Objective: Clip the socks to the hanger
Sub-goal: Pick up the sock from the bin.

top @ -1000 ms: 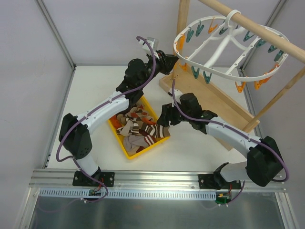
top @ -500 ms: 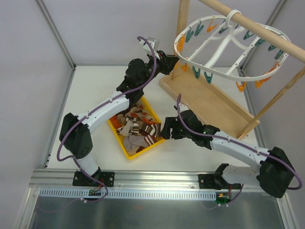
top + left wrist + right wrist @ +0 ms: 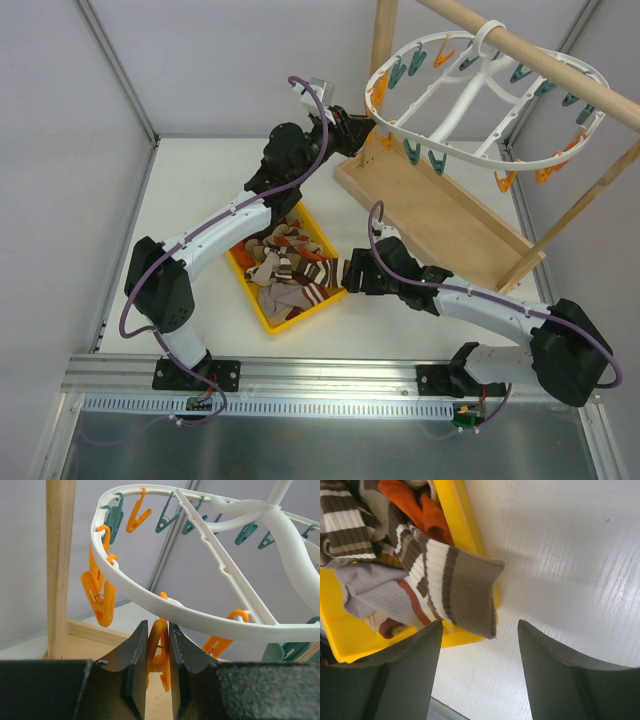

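Note:
The socks [image 3: 287, 270] lie heaped in a yellow tray [image 3: 262, 312]; in the right wrist view a brown-cuffed striped sock [image 3: 455, 590] hangs over the tray's edge. The white oval hanger [image 3: 480, 150] hangs from a wooden pole, with orange and teal clothespins. My left gripper [image 3: 352, 128] is raised at the hanger's left rim and is shut on an orange clothespin [image 3: 159, 655] under the rim [image 3: 165, 605]. My right gripper [image 3: 350, 272] is open and empty, low over the table beside the tray's right edge, the sock cuff just ahead of its fingertips [image 3: 479, 630].
A wooden stand with a flat base [image 3: 440, 215] and upright posts [image 3: 383, 40] carries the pole at the back right. Grey walls enclose the table on the left and back. A metal rail [image 3: 330, 375] runs along the near edge.
My right gripper has moved down and a little toward the front at the tray's right edge, close to the overhanging sock. The left arm has not moved.

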Controlling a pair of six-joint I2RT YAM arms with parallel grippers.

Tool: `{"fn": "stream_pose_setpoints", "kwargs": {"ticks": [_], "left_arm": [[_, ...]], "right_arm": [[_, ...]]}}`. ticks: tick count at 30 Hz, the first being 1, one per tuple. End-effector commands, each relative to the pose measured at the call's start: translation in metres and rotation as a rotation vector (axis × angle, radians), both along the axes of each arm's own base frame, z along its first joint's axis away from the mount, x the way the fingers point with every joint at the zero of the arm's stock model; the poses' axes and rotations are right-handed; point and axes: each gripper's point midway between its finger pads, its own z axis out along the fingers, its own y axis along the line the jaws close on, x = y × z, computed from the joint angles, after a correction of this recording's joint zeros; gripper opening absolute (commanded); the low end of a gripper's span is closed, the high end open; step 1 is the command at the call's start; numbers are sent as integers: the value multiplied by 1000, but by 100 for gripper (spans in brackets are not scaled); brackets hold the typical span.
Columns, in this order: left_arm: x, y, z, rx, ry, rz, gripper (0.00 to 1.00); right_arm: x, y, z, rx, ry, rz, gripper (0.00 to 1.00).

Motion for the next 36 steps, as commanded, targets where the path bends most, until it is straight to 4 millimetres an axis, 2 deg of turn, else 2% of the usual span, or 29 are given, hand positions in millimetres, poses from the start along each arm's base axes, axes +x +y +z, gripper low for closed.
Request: {"fn": "stream_pose_setpoints", "kwargs": {"ticks": [1, 3, 10, 12, 13, 18, 22, 27, 30, 34, 36], "left_arm": [[5, 5, 4, 23, -21, 23, 2], [6, 8, 5, 22, -24, 28, 2], [8, 11, 6, 22, -24, 35, 2], [8, 11, 8, 19, -27, 35, 2], [8, 11, 8, 20, -29, 35, 2], [9, 11, 10, 18, -31, 33, 2], [11, 15, 13, 13, -34, 34, 1], [7, 14, 18, -2, -32, 7, 1], [5, 13, 22, -8, -37, -6, 1], [1, 8, 29, -14, -50, -44, 1], [1, 6, 30, -20, -46, -55, 1]], "right_arm": [[11, 15, 15, 48, -15, -14, 65], [13, 15, 17, 39, -24, -12, 58], [20, 11, 31, -3, -73, -16, 16], [21, 9, 34, -20, -89, -21, 10], [23, 9, 38, -21, -103, -26, 1], [30, 5, 51, -30, -172, -42, 1], [36, 1, 71, -21, -260, -42, 1], [48, -7, 130, -39, -536, 43, 1], [56, -16, 157, -127, -675, 84, 1], [66, -21, 180, -228, -764, 135, 1], [71, -22, 191, -224, -786, 148, 1]]}}
